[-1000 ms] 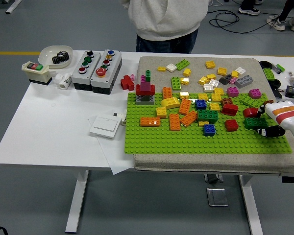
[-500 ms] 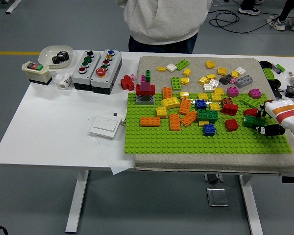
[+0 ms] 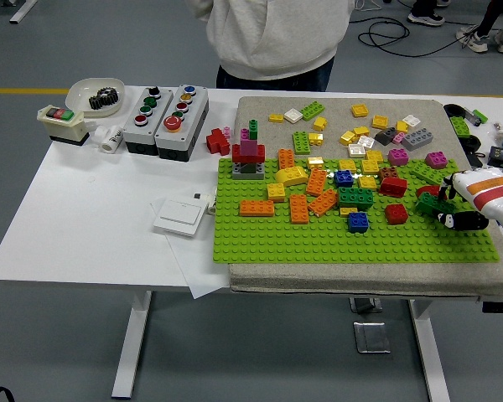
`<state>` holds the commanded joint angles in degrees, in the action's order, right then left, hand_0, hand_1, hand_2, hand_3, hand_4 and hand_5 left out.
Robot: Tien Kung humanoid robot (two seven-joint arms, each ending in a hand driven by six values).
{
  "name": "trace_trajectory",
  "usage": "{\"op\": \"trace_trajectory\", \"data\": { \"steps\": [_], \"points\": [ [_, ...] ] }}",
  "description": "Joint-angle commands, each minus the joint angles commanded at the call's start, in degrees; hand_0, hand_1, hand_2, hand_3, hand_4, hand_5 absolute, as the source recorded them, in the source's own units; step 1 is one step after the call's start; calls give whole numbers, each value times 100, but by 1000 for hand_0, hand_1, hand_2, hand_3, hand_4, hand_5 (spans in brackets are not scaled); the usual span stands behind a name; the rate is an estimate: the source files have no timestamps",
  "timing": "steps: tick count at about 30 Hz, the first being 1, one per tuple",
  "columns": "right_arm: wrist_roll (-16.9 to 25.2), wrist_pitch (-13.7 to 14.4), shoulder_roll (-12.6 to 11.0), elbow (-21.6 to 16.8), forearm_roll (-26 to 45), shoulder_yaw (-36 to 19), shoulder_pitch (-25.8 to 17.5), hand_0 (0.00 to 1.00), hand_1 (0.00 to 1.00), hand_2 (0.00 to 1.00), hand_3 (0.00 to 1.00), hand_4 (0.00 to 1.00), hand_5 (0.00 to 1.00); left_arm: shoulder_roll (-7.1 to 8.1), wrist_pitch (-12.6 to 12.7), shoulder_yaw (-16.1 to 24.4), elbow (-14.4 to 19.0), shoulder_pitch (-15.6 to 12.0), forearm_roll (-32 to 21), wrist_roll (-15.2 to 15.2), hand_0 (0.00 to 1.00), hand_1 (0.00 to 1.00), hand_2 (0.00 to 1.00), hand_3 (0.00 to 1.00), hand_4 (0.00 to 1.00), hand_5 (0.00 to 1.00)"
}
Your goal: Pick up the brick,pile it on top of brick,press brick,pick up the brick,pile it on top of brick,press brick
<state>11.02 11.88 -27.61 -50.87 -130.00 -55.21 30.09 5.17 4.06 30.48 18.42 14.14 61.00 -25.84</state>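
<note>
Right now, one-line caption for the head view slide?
Right hand closes on a dark green brick at the green baseplate's right edge; person stands behind.

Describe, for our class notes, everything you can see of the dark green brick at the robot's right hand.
The dark green brick is a studded plastic block of glossy look, lying on the right part of the light green baseplate, next to a red piece. The right hand, white with orange stripes and black fingers, comes in from the right edge and closes around the brick's right side, hiding that end. Whether the brick is lifted or resting cannot be told.
</note>
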Motion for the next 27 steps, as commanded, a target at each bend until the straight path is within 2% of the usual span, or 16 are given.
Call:
{"op": "trace_trajectory", "data": {
  "steps": [12, 22, 27],
  "points": [
    [-16, -33, -178, -599, 0, -106, -356, 210, 379, 490, 510, 666, 409, -13, 0, 12, -5, -21, 21, 3, 689, 709, 748, 588, 675, 665],
    [-57, 86, -382, -1666, 0, -192, -787, 210, 379, 489, 510, 663, 404, -19, -22, 48, -4, -44, 91, -6, 688, 708, 744, 588, 675, 665],
    [-47, 192, -484, -2178, 0, 16, -936, 210, 379, 489, 510, 663, 404, -21, -34, 68, -2, -55, 127, -11, 688, 708, 744, 588, 675, 665]
  ]
}}
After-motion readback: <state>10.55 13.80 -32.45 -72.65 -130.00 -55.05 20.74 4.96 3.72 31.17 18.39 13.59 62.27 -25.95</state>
